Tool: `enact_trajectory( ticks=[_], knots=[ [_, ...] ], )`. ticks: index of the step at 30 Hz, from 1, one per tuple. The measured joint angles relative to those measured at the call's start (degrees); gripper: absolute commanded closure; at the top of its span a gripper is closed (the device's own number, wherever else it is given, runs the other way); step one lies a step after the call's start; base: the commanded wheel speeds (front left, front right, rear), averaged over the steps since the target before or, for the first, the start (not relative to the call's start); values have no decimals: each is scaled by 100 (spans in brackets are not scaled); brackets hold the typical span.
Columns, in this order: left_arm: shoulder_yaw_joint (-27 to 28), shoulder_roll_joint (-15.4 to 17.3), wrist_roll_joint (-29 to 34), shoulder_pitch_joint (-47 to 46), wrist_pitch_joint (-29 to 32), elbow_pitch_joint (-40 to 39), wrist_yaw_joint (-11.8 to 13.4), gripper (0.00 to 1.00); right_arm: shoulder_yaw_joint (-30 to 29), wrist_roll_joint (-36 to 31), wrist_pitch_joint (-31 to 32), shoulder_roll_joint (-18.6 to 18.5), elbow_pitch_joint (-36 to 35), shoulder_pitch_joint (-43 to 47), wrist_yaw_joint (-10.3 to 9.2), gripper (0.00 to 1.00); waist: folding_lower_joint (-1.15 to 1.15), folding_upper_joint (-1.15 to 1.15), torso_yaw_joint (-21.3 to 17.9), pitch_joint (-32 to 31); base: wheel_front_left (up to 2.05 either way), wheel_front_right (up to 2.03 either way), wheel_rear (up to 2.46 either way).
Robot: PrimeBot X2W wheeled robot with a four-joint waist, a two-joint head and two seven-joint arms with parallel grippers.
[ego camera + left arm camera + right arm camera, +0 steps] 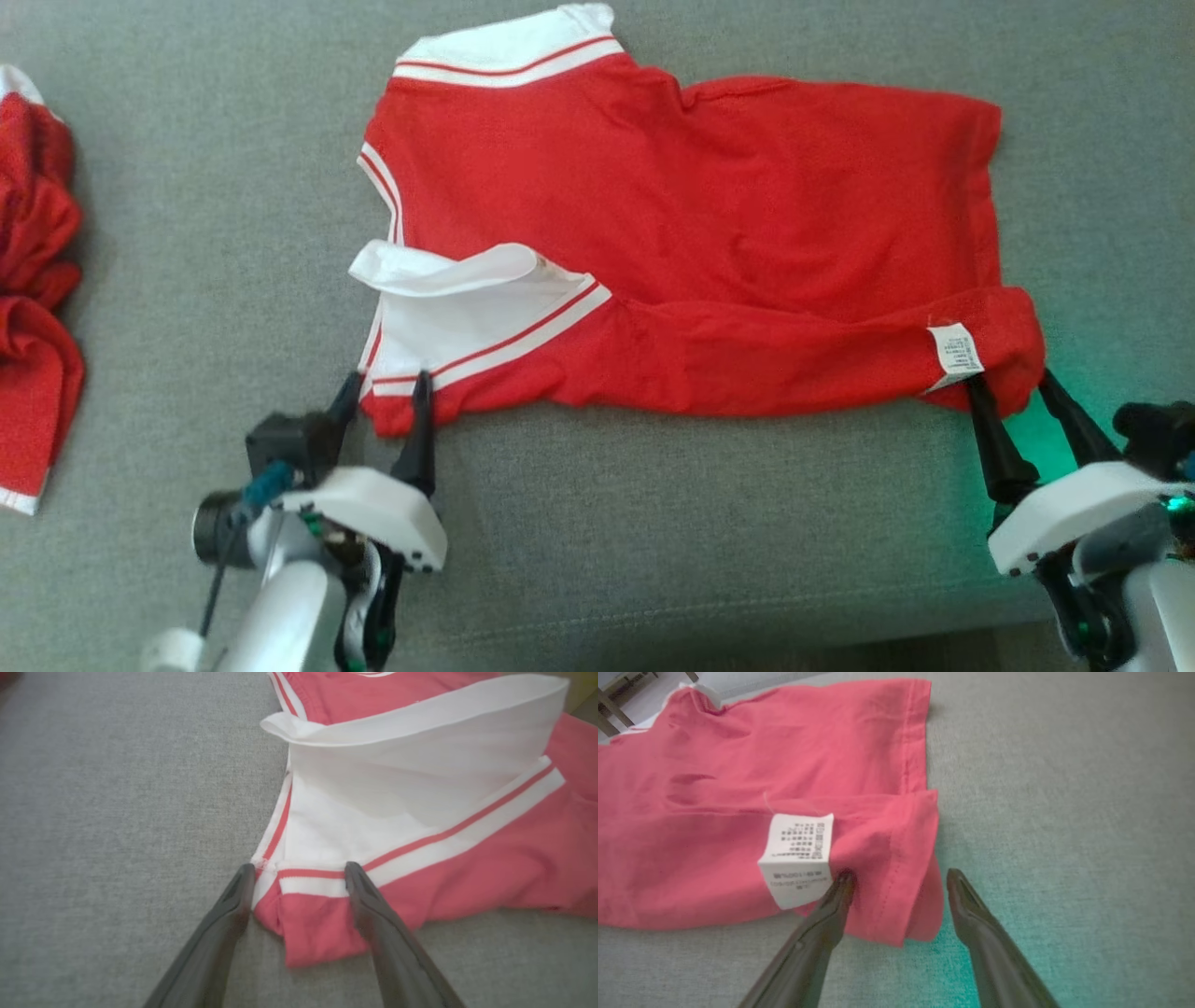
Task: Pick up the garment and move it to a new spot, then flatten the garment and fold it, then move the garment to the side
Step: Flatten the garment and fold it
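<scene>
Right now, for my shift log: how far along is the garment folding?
Done: the garment lies spread on the grey surface, its near edge looks folded over, care label up. In hand: the left gripper and right gripper, both open, straddle its two near corners, gripping nothing. Left: finishing the fold, then moving it aside.

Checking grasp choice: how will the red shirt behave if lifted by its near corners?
Probably floppy: the red shirt lies creased, its near edge folded over. Lifted, it would likely sag between the left gripper and right gripper. Likely light, it may drag on the grey surface.
</scene>
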Motion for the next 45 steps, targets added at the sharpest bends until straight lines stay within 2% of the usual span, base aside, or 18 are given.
enact_trajectory(
  ticks=[5,6,7,8,9,10,18,32,43,44,45],
  knots=[
    [66,-42,-263,-325,261,111,-90,0,19,125,363,-57,90,-113,0,0,0,0,11,159,0,0,0],
    [86,-52,-338,-356,296,118,-129,18,26,157,416,-60,96,-124,0,0,0,0,19,176,0,0,0],
    [87,-54,-367,-380,345,122,-176,62,37,208,488,-65,103,-138,1,0,0,0,27,185,0,0,0],
    [101,-54,-411,-404,411,125,-199,100,43,257,568,-75,116,-174,0,29,0,0,31,190,0,0,0],
    [119,-43,-449,-421,466,127,-226,100,43,290,633,-96,119,-206,0,71,0,0,34,193,0,0,0],
    [118,-35,-455,-430,502,134,-253,100,47,330,681,-116,120,-228,1,100,0,0,37,194,0,0,0],
    [52,-26,-454,-377,471,63,-249,100,93,514,772,-199,142,-289,1,100,0,0,81,89,0,0,0],
    [260,193,-556,582,444,-327,75,100,397,745,925,-276,-138,175,1,100,0,0,381,-360,0,0,0],
    [285,252,-710,1044,621,-405,146,100,191,742,1235,-9,-448,986,1,100,0,0,433,-758,0,0,0],
    [283,258,-715,1045,621,-394,146,75,172,738,1245,16,-483,1016,1,100,0,0,424,-777,0,0,0],
    [283,261,-725,1046,622,-376,147,34,137,738,1288,55,-504,1027,1,100,0,0,413,-793,0,0,0]
  ],
)
